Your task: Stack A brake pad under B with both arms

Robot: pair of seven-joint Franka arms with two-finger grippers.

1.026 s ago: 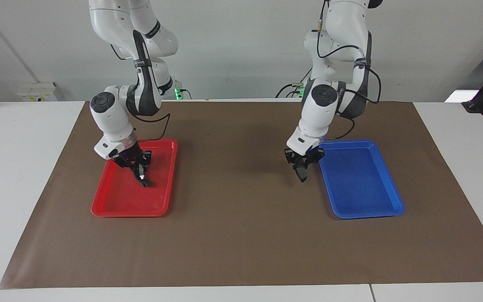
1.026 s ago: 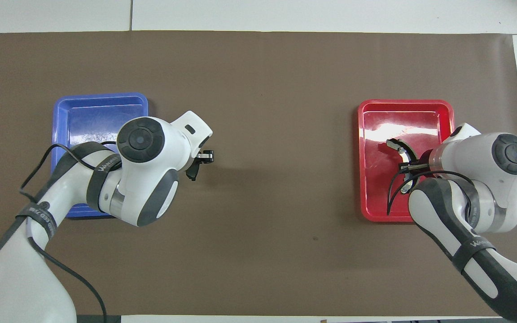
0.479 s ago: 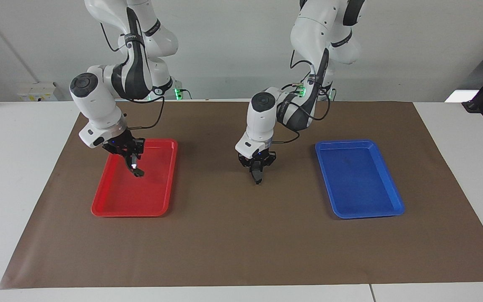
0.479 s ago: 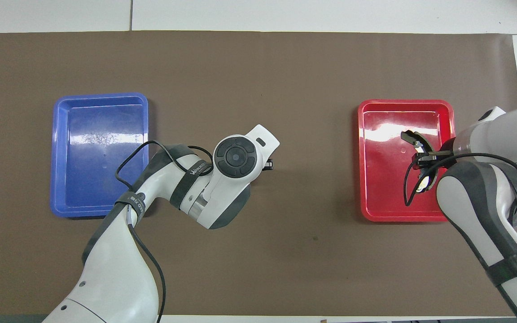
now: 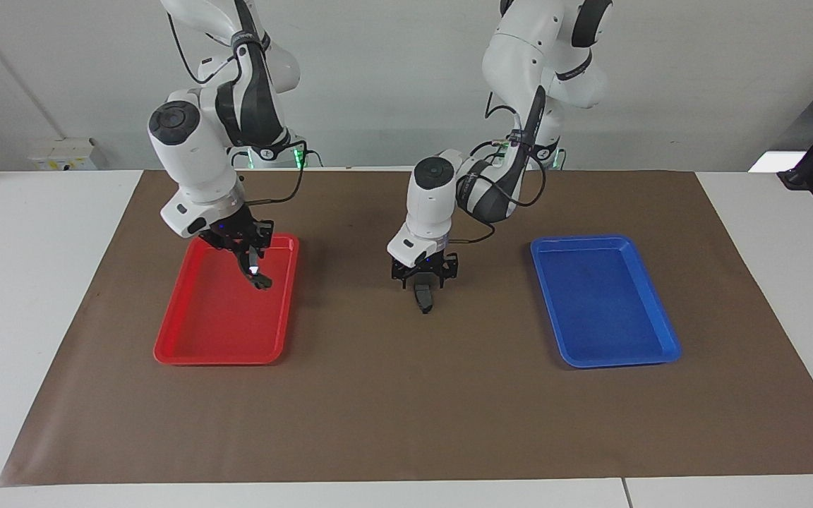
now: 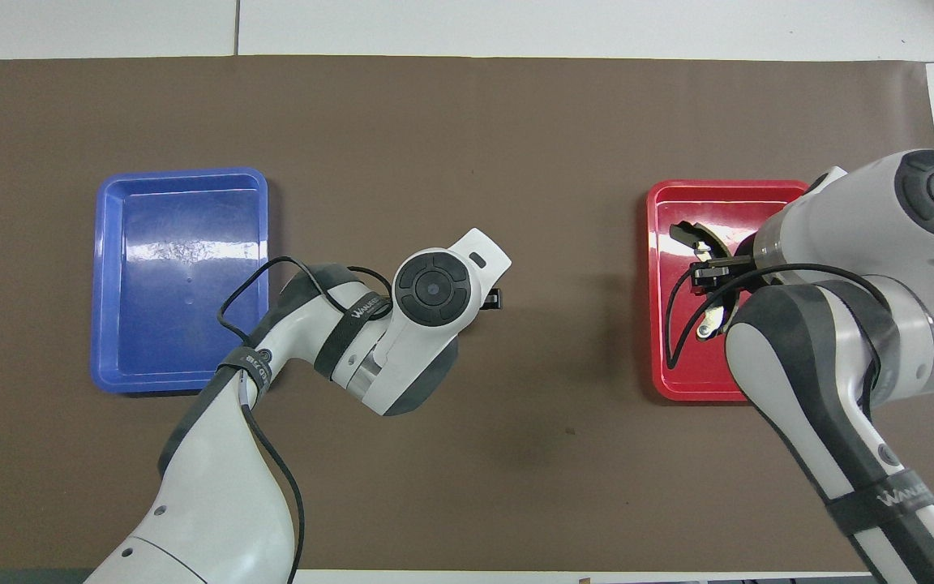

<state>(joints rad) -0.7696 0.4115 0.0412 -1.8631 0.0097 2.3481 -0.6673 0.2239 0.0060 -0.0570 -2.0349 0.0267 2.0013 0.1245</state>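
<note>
Only shoe B is still held up and the stack is not yet made; this looks like the carry step. The left pincer hangs low over the brown mat at the middle of the counter, between the two trays, opening to let go of pad A, which points down below its fingers and seems to rest on the mat. The left arm bends sharply, wrist near vertical. The right pincer is over the red tray, closed on shoe B, whose crescent sticks out on both sides of the fingers in the overhead view, clear of the tray floor. The right forearm slopes down and toward the centre. The blue tray lies beside the left arm with nothing in it. Next, judging by the task, the left pincer should move clear of A, then B be brought across and lowered on top of it.
</note>
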